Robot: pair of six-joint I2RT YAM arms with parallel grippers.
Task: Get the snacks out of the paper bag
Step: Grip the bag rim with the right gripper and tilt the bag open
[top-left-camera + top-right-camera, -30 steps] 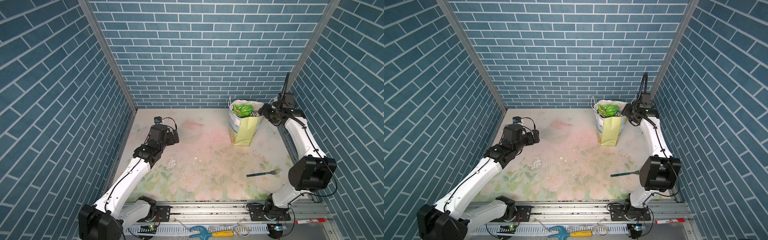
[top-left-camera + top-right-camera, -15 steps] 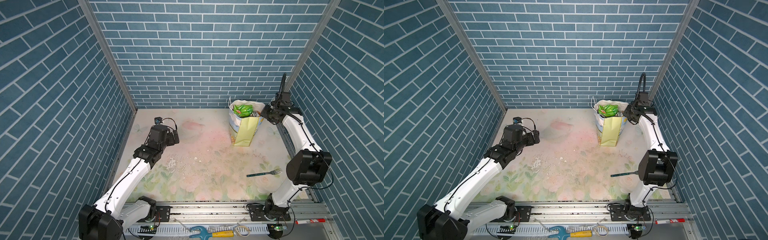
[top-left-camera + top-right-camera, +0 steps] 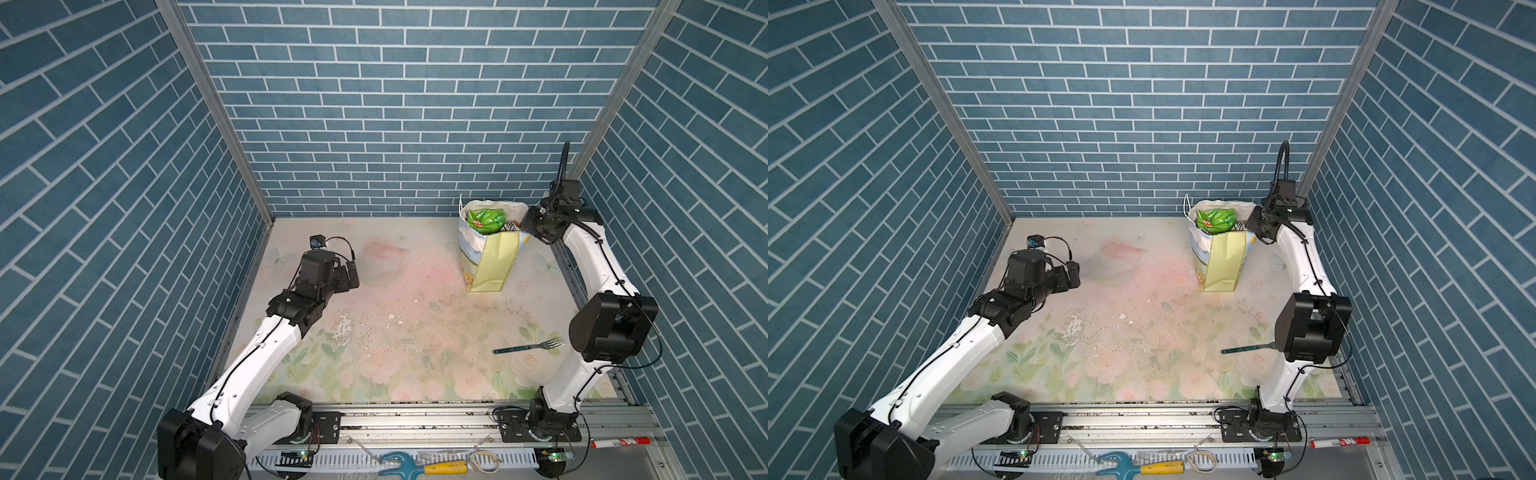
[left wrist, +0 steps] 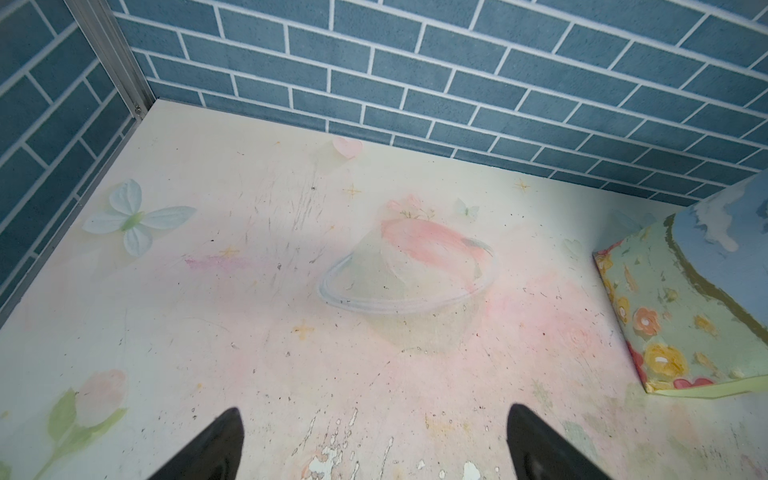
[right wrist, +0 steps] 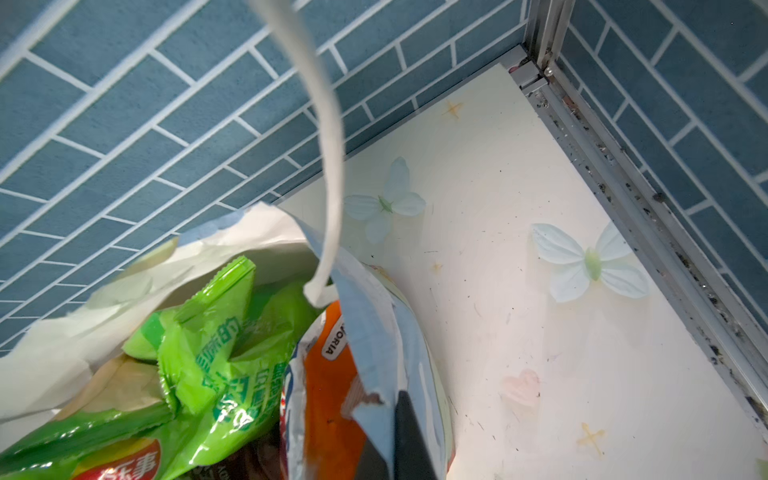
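The paper bag (image 3: 492, 266) (image 3: 1221, 266) stands upright at the back right, its mouth open. A bright green chip bag (image 3: 485, 219) (image 3: 1216, 219) (image 5: 216, 357) sticks up out of it. An orange packet (image 5: 328, 399) lies beside it against the bag's blue wall (image 5: 374, 332). My right gripper (image 3: 523, 226) (image 3: 1250, 226) (image 5: 392, 451) is shut on the bag's right rim, with the wall pinched between its dark fingers (image 5: 409, 436). A white handle (image 5: 332, 166) loops up in front of the right wrist camera. My left gripper (image 3: 353, 276) (image 3: 1074, 274) (image 4: 374, 440) hovers open over the mat far to the left, holding nothing.
A teal-handled fork (image 3: 528, 347) (image 3: 1246, 348) lies on the mat at the front right, near the right arm's elbow. The bag's flowered base (image 4: 673, 311) shows in the left wrist view. Brick walls close in the back and both sides. A marker (image 3: 619, 442) lies beyond the front rail.
My right gripper has shifted a little along the bag's right rim and closed on it. The left arm has not moved.
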